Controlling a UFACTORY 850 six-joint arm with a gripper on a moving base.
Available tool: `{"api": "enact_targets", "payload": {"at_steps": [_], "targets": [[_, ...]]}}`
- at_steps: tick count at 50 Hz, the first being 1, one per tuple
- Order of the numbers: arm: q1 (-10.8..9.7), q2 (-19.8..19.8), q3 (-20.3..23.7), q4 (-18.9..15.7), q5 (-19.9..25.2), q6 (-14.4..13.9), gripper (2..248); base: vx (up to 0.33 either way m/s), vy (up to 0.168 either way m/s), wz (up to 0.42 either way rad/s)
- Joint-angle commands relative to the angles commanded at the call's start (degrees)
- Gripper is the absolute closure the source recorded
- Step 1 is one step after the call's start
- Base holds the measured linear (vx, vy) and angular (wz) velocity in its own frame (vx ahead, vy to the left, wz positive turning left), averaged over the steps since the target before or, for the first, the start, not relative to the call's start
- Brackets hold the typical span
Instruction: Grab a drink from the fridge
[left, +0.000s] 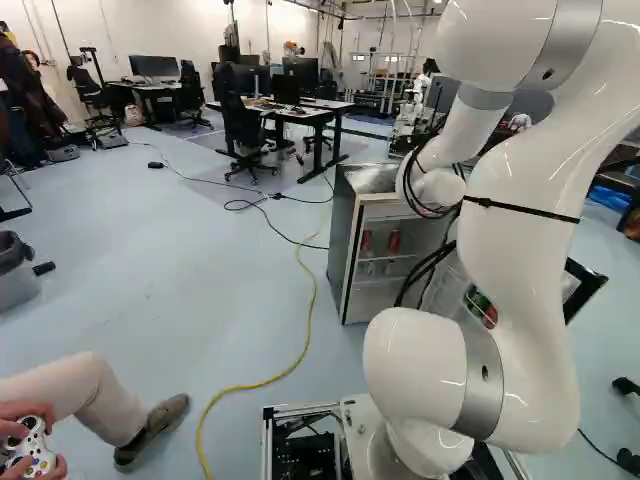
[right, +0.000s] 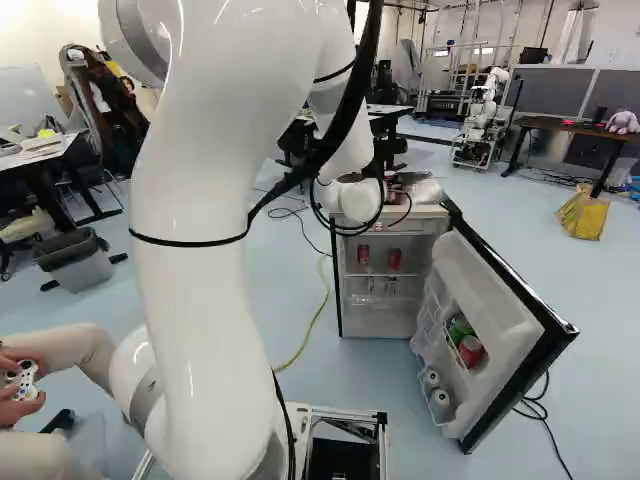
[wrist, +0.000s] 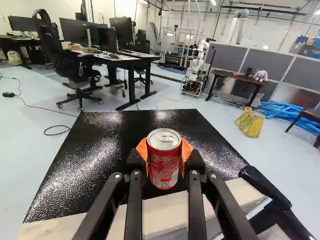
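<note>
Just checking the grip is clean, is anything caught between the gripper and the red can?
Nothing visible: both orange-padded fingers meet the red can directly, one on each side. The fridge's black top shows beyond it, not between them.

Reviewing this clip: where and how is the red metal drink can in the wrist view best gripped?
I'd grip the red metal drink can around its straight side wall, coming from the side, with the jaws on opposite flanks. It is an upright cylinder, and its flat top offers only a low rim and tab. The orange pads press it that way now.
</note>
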Motion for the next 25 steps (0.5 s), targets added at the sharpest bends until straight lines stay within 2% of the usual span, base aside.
{"api": "enact_targets", "payload": {"at_steps": [25], "targets": [[0.72,-0.78,-0.96,4.75,-1.92,0.00,164,0.000,0.000,0.000]]}}
